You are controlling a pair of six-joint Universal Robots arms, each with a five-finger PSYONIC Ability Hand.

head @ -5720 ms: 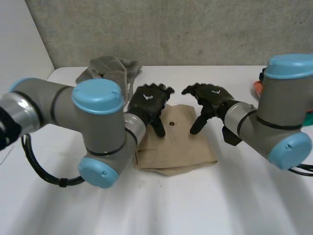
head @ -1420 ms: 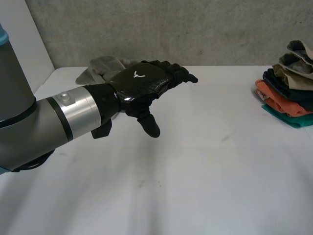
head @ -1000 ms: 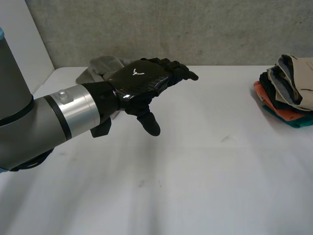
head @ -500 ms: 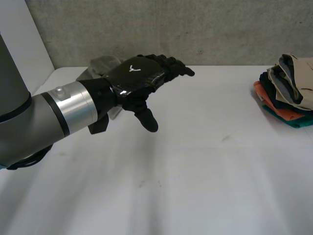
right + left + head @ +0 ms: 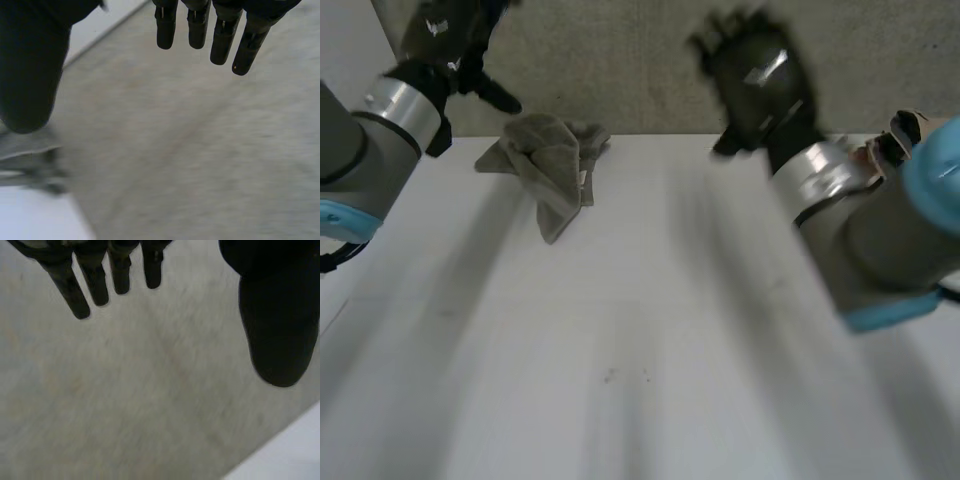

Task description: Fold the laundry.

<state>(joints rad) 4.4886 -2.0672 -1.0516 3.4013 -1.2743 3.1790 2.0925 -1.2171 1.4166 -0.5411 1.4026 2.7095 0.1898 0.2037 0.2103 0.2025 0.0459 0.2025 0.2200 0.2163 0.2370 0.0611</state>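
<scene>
Your crumpled grey-beige cloth (image 5: 548, 160) lies in a loose heap on the white tabletop (image 5: 650, 340). It is unfolded, with one narrow end trailing toward you. Just behind the cloth stands the grey concrete wall (image 5: 620, 60), so the heap sits at the far edge of the tabletop. Neither hand touches it.

Your left hand (image 5: 448, 28) hangs in the air above the cloth and to its left, well clear of it, in front of the wall. In the left wrist view its fingers (image 5: 95, 285) reach out straight and side by side. The thumb (image 5: 277, 330) stands wide apart from them, and nothing lies between thumb and fingers, so the hand is spread wide and holds nothing. Behind the fingers you see the wall's grey surface.

Your right hand (image 5: 760, 80) is up in the air to the right of the cloth, also well apart from it and higher than the heap. In the right wrist view its fingers (image 5: 220, 40) are straight, with the thumb (image 5: 30, 75) set far off to the side. This hand is wide too, with nothing in it.

The left arm (image 5: 370, 150) comes in on the cloth's left side and the right arm (image 5: 880, 240) on its right, both lifted off the tabletop. Just past the right arm's wrist, far to the right of the cloth, a small patch of dark and tan fabric (image 5: 902, 124) shows, and you cannot tell what it belongs to.
</scene>
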